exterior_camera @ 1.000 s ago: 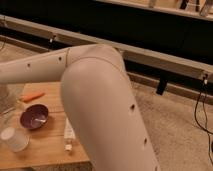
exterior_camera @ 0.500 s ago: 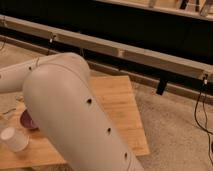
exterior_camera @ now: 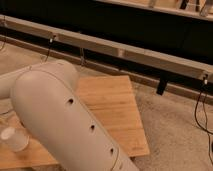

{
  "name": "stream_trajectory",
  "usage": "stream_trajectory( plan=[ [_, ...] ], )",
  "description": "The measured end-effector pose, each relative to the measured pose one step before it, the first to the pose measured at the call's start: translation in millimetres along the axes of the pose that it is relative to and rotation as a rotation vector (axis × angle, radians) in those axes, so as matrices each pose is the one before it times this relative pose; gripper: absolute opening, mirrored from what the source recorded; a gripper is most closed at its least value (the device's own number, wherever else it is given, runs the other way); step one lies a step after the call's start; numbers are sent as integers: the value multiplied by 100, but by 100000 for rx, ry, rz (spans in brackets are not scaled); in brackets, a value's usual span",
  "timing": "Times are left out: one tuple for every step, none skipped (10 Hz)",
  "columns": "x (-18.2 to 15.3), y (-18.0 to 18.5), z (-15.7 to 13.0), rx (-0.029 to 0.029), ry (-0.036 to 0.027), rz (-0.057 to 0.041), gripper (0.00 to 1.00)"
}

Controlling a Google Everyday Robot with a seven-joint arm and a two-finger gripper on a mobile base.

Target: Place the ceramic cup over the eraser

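While arm point(exterior_camera: 60, 120) covers much of table point(exterior_camera: 115, 100), ceramic cup point(exterior_camera: 12, 138) sits beside it; gripper unseen, state cannot tell.

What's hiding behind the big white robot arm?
Only the light wooden table shows past the big white robot arm, with the small white ceramic cup beside it. Anything else behind is covered. The gripper is out of view.

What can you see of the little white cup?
The ceramic cup is small, plain white and handle-free, with a round rim. It stands on the wooden table near the picture's lower left corner, close beside the robot's big arm. Only the table seems to touch it. The tool is out of view.
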Motion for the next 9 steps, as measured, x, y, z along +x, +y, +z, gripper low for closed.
stream_trajectory(
  plan=[
    [-282,-849,683,385,-1737,1286,65],
    [42,-544,344,420,-569,1172,65],
    [168,-711,253,1121,-728,1382,65],
    [283,-529,-175,1306,-1140,927,65],
    [264,-41,-148,446,-438,177,65],
    [225,117,-169,308,-756,-229,65],
    [259,320,6,83,-506,-688,65],
    [154,259,95,-148,10,-514,65],
    [132,247,188,-43,214,-622,65]
  ],
)
